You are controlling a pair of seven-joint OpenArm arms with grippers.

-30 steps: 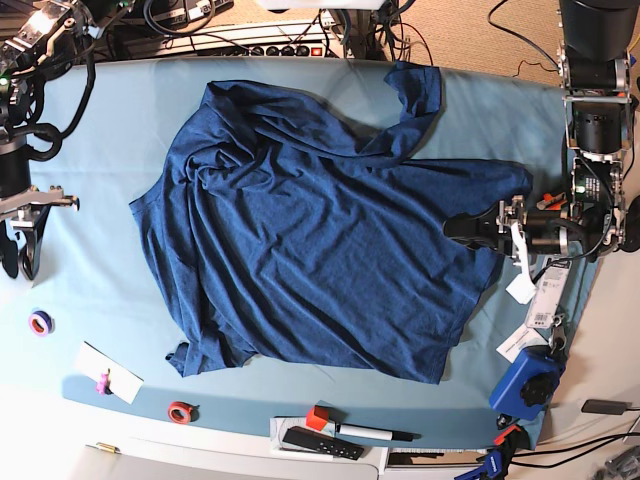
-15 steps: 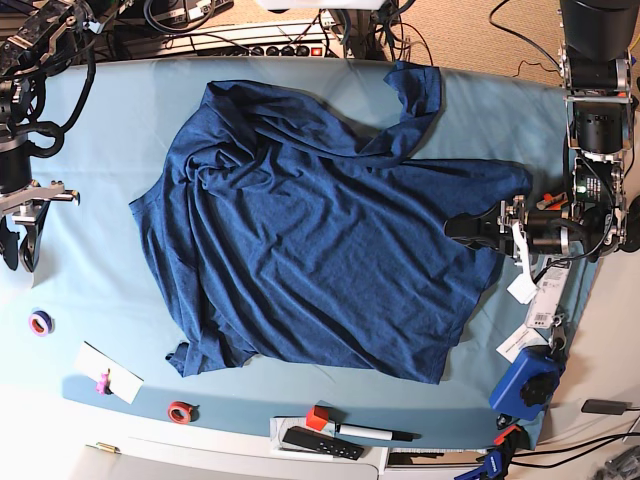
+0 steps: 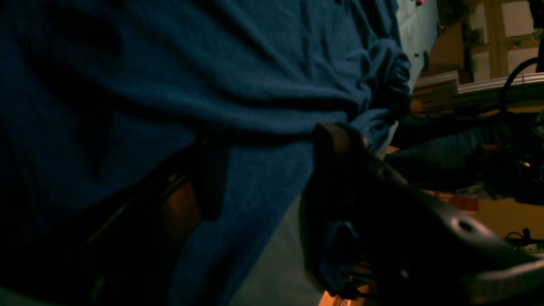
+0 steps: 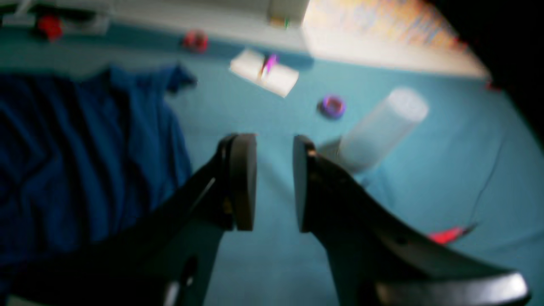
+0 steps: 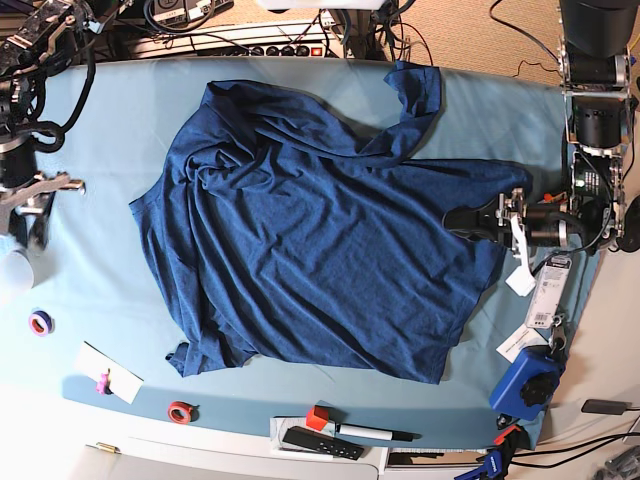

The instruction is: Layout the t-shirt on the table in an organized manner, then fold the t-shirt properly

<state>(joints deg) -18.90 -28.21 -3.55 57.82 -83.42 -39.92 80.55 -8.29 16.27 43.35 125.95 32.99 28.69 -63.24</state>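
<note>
The dark navy t-shirt lies spread but wrinkled on the teal table, with one sleeve bunched toward the back right. My left gripper is held well above the shirt's right edge. In the left wrist view its jaws stand apart with shirt fabric lying between them. My right gripper is blurred at the table's left edge, away from the shirt. In the right wrist view it is open and empty above bare cloth, with the shirt off to its left.
A whitish cylinder lies beside the right gripper. A purple tape ring, a white card with a pink clip and a red tape ring lie front left. A remote and marker and a blue device sit at the front.
My right gripper has moved toward the back of the table and is motion-blurred, uncovering the whitish cylinder. My left gripper has shifted slightly at the shirt's edge. The shirt has not moved.
</note>
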